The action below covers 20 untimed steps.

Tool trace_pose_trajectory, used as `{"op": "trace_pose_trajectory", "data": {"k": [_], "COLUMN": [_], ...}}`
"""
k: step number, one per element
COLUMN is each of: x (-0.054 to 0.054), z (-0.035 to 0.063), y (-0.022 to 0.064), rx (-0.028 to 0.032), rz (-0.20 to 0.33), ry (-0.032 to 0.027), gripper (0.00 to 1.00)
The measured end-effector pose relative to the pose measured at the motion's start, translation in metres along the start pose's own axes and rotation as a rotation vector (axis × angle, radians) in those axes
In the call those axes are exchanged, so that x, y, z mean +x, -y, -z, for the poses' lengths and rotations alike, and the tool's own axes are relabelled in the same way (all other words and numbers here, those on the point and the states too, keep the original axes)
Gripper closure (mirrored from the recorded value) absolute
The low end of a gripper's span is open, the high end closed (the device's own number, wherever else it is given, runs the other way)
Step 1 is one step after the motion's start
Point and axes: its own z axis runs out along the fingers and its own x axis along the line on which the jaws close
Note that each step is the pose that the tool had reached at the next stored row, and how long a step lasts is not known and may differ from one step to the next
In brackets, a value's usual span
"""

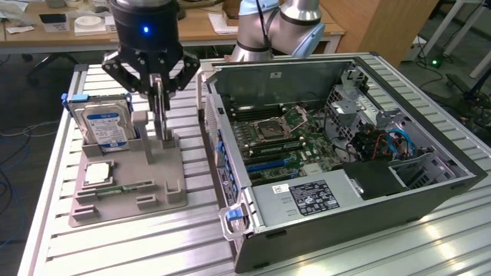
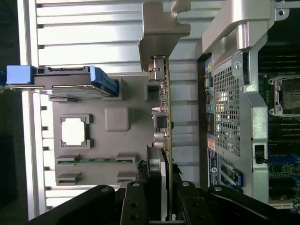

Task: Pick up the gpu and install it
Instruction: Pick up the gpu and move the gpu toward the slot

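Table [image 1: 115, 241]: gripper [image 1: 158, 92] seemingly clasps gpu [image 1: 160, 123] (upright).

A grey holder [image 1: 153, 198] sits on a slatted metal table [image 1: 115, 247], with a hard drive [image 1: 107, 127] (blue-and-white label facing the camera) standing upright at its far corner on the exterior view's left. A square processor chip [image 1: 98, 172] lies flat just in front of the drive, and a narrow memory stick [image 1: 123, 188] lies nearer the camera. Just beside the holder, on the exterior view's right, an open computer case [image 1: 429, 132] shows its motherboard [image 1: 280, 141], a labelled power supply [image 1: 303, 198] and blue cables [image 1: 399, 144].
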Motion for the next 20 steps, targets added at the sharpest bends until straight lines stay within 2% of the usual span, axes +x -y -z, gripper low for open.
{"op": "trace_pose_trajectory", "data": {"k": [8,13,20], "x": [0.001,0.001,-0.011], "z": [0.0354,0.0369,0.0371], "y": [-0.0019,-0.0021,-0.0027], "rx": [-0.0001,-0.0065,-0.0069], "rz": [0.000,0.000,0.000], "ry": [-0.0001,0.0029,0.0029], "gripper": [0.72,0.72,0.72]}}
